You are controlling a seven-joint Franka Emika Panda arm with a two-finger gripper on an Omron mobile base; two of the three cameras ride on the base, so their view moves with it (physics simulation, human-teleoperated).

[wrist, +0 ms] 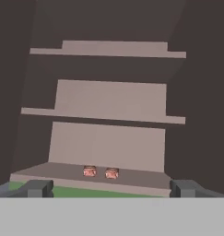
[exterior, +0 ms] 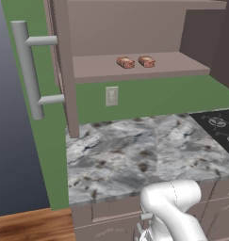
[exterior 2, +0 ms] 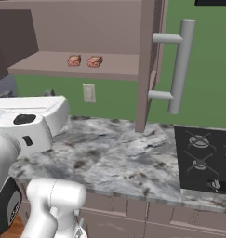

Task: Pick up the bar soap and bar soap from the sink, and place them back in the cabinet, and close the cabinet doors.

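Left base view: the white arm rises bent at the lower right, low before the grey marbled stone counter (exterior: 134, 150); two small reddish-orange bar soaps (exterior: 126, 62) (exterior: 146, 61) lie side by side on the bottom shelf of the mauve-brown wall cabinet (exterior: 134, 68); the open cabinet door (exterior: 64, 70) with its long grey bar handle (exterior: 28, 70) stands left.

Right base view: the arm's white links fill the lower left; the other open door (exterior 2: 149, 65) stands beside the black stovetop (exterior 2: 205, 158); a pale wall socket (exterior 2: 89, 92) sits under the shelf.

Hand view: the two-finger gripper (wrist: 111, 188) has its dark tips spread wide apart, empty, aimed up at the soaps on the shelf.

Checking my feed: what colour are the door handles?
Plain grey; the handle shows best in the left base view.
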